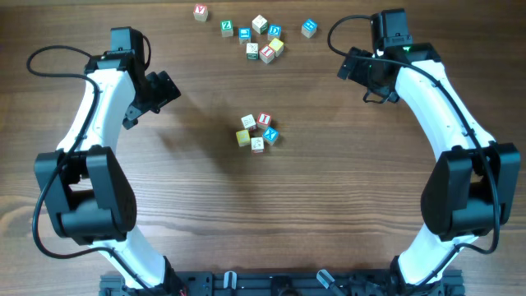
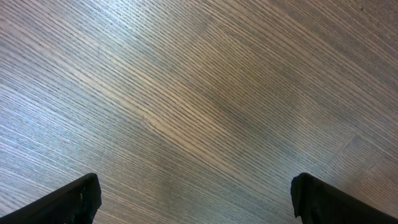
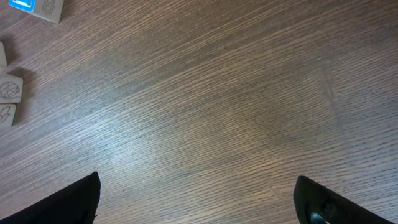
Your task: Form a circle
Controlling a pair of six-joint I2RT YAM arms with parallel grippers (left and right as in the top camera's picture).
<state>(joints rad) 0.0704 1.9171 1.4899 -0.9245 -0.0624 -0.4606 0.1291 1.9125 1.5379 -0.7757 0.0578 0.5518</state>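
Observation:
The circle [image 1: 256, 132] is a small ring of five tiny cubes at the table's middle: cream [image 1: 248, 122], white with a red letter [image 1: 264, 120], blue X [image 1: 270, 135], white with a reddish mark [image 1: 258, 145] and yellow [image 1: 242, 138]. My left gripper [image 1: 168, 88] hovers well to the ring's left and back, open, with only bare wood between its fingers [image 2: 74, 202]. To the ring's right and back, my right gripper [image 1: 349, 66] also stands open and empty over bare wood, its fingers [image 3: 74, 199] far apart.
Several loose letter cubes lie scattered along the back of the table [image 1: 164, 205], from a red-lettered one [image 1: 200, 12] through a green and blue cluster [image 1: 263, 41] to a blue one [image 1: 309, 28]. In the right wrist view a blue-faced cube [image 3: 37, 6] and pale cubes [image 3: 9, 88] sit at the left edge.

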